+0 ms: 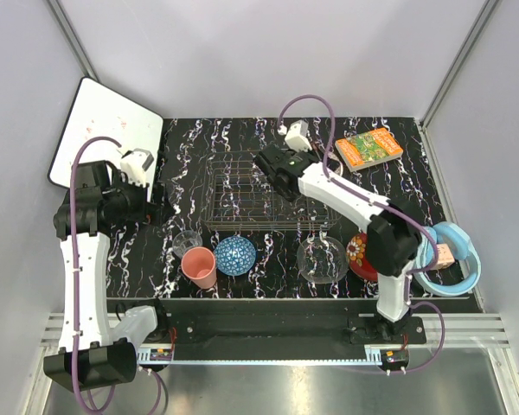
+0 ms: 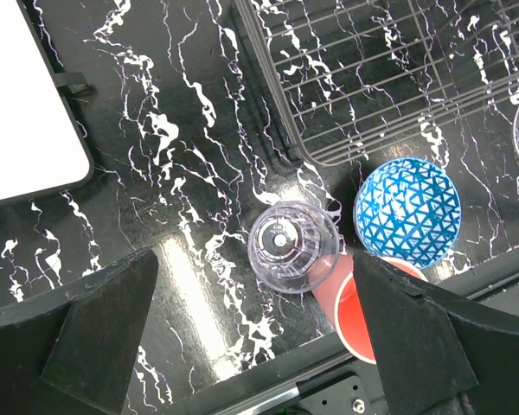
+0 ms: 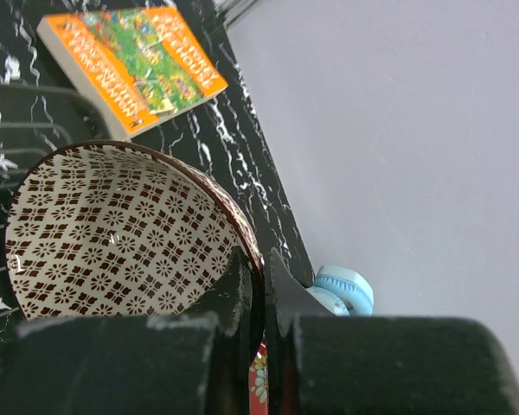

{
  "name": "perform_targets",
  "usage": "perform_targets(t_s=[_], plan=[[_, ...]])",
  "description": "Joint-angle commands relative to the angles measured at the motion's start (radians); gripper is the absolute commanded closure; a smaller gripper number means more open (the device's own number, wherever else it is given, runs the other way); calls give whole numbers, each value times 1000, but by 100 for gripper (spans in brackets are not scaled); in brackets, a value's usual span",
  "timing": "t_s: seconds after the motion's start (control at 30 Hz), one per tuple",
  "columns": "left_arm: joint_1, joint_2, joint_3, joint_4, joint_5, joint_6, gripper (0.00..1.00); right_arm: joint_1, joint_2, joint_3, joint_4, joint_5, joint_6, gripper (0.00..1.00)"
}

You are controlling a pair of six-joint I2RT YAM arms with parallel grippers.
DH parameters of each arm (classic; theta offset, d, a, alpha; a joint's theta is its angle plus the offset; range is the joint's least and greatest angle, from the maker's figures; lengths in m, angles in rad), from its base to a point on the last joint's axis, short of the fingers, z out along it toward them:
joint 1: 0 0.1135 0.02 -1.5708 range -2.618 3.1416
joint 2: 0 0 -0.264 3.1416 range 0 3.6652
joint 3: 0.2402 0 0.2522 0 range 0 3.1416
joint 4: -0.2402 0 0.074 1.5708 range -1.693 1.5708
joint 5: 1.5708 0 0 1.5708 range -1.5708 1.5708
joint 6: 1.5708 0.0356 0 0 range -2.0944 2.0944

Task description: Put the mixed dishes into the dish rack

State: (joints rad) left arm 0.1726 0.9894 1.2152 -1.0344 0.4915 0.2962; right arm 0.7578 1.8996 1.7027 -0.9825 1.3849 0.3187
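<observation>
My right gripper is shut on the rim of the tan-red patterned bowl and holds it tilted over the right end of the dark wire dish rack. In the top view this gripper covers the bowl. My left gripper is open and empty above the small clear glass. The pink cup and the blue patterned bowl stand beside the glass. The clear glass plate and the red flower-rimmed dish lie in front of the rack. The left gripper hovers left of the rack.
An orange-green book lies at the back right. A light blue round thing sits at the right edge. A white flat board leans at the back left. Grey walls close in on three sides.
</observation>
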Motion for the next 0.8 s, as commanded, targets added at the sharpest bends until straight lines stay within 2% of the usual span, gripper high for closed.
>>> perform_targets(t_s=[0.0, 0.77], plan=[[7, -3, 38, -1, 15, 18, 1, -35, 91, 55, 7, 31, 16, 100], [5, 23, 63, -12, 27, 44, 1, -58, 268, 113, 31, -73, -12, 100]])
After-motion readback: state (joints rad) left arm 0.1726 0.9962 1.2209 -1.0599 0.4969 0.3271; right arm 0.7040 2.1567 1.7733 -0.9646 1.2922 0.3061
